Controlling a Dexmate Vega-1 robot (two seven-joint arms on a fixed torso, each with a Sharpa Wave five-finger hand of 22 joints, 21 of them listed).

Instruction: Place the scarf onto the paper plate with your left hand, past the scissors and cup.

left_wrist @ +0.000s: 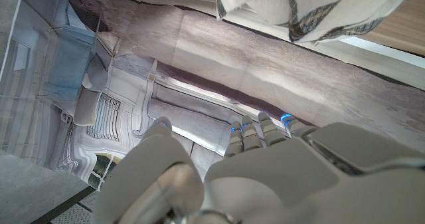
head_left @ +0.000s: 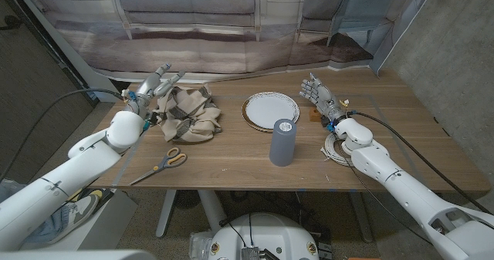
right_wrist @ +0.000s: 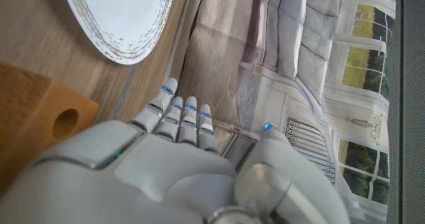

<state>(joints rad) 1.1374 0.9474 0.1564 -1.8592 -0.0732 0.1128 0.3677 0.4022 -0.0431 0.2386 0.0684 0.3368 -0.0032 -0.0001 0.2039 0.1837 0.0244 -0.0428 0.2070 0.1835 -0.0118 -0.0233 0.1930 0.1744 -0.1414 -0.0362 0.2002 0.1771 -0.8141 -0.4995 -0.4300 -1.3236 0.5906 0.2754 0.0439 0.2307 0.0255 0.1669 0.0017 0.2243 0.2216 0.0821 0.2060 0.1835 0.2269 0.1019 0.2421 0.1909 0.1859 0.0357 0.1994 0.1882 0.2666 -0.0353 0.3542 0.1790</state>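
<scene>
Because the scarf (head_left: 189, 113) is a soft, loose heap of cream cloth with dark plaid lines, it will likely weigh little but sag and trail from wherever it is lifted — a pinch on one fold would probably let the rest drag over the bench (head_left: 231, 171). A fuller grasp into the bunched middle of the pile looks the safer hold. It lies crumpled on the bench's left part, just to the left of the paper plate (head_left: 272, 109) and beyond the scissors (head_left: 164, 164).

The left hand (head_left: 154, 88) is at the scarf's far-left edge, fingers (left_wrist: 265, 132) straight and side by side, holding nothing; whether it touches the cloth is hard to tell from the head view. In the left wrist view the cloth hangs clear of the fingertips.

The plate is thin, white and round with a speckled rim — light enough to slide if nudged. A grey cup (head_left: 282, 142), a tall matte cylinder, stands just in front of it and could tip. The scissors have yellow handles and lie flat.

The right hand (head_left: 319, 95) stands by the plate's right side, fingers extended together, empty. Beside it are a small orange block with a hole (right_wrist: 40, 111) and a white coiled cord (head_left: 337, 150).
</scene>
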